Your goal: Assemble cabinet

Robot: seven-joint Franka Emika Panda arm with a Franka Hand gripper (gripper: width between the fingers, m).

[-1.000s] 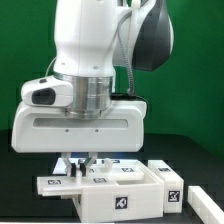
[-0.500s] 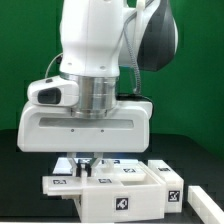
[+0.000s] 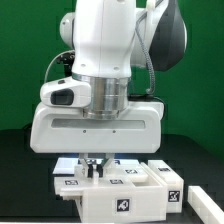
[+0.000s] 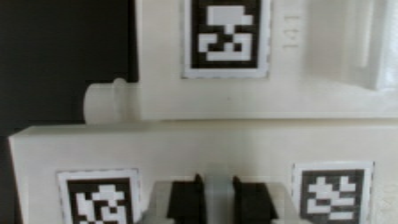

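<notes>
The Panda arm (image 3: 100, 45) fills the exterior view from 12 o'clock down to the centre. Its broad white wrist housing hangs low over the cabinet (image 3: 128, 186). The cabinet sits at 6 o'clock in that view, on the dark surface (image 3: 18, 178), as a cluster of white panels and blocks. Several small black-and-white tags lie on its upper faces. One tag (image 3: 122, 204) shows on the front face at 6 o'clock and another (image 3: 173, 180) on a block toward 4 o'clock. A green backdrop (image 3: 205, 110) stands behind.

The tool (image 3: 92, 161) reaches down just 11 o'clock of the cabinet's centre, its tips between two of the tags on the upper panels. They hold a thin piece of the plastic.

In the wrist view the tool (image 4: 217, 200) is closed. Its two dark fingers (image 4: 192, 202) stand side by side with only a thin pale line between them. They are set against a white cabinet (image 4: 196, 150) panel, between two of its tags. Beyond that panel lies a second white part bearing one larger tag (image 4: 231, 35). A short rounded peg (image 4: 107, 100) juts from its side over the dark surface (image 4: 54, 50).
</notes>
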